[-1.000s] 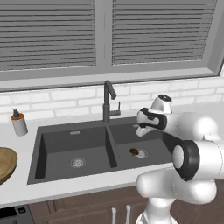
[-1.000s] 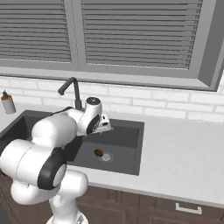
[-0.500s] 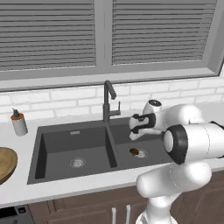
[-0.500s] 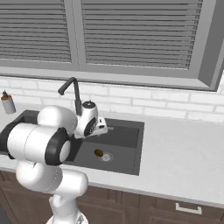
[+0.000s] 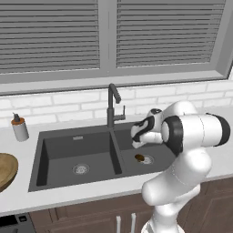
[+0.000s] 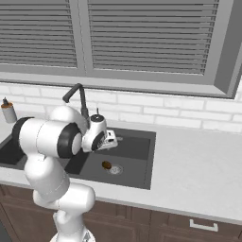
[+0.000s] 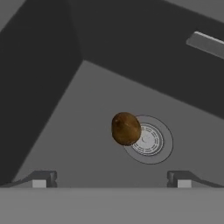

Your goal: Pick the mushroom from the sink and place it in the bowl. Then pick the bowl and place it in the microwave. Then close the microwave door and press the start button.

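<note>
The mushroom is a small brown lump on the floor of the right basin of the dark grey sink. In the hand view the mushroom lies against the left edge of the round steel drain. My gripper hangs open a little above the mushroom, with nothing between its fingers. The wooden bowl sits on the counter at the far left, cut off by the frame edge. The microwave and its door are out of view.
A tall black faucet rises behind the divider between the basins, close to my hand. A soap dispenser stands on the counter left of the sink. Light counter stretches to the right.
The arm has swung left and dipped toward the right basin, bringing the hand over the mushroom. The jaws stayed open and the mushroom has not moved.
</note>
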You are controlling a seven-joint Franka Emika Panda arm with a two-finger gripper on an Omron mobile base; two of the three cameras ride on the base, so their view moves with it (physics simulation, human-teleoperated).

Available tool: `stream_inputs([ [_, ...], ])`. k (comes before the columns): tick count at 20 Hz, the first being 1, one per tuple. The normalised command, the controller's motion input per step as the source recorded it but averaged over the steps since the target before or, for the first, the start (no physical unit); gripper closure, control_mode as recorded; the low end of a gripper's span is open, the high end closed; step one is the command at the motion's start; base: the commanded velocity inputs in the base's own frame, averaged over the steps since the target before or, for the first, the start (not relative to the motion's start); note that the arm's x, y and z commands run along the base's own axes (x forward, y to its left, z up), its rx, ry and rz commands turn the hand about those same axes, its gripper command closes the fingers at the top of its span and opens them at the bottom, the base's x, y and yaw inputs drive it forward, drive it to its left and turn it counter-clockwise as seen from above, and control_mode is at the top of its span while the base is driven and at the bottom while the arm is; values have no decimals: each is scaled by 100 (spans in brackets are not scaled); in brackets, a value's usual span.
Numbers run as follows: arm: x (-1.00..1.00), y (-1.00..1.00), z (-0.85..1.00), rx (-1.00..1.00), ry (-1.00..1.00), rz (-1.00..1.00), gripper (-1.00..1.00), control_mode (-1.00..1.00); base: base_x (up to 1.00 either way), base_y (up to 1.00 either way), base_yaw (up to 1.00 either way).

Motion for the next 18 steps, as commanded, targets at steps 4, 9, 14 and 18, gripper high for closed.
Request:
stream_inputs([
  [4,9,-1,-24,0,0,0,-100,-100,0,0,0],
  [9,0,-1,-22,0,0,0,-100,-100,0,0,0],
  [14,0,0,-31,0,0,1,-100,-100,0,0,0],
  [18,17,0,-34,0,0,1,-100,-100,0,0,0],
])
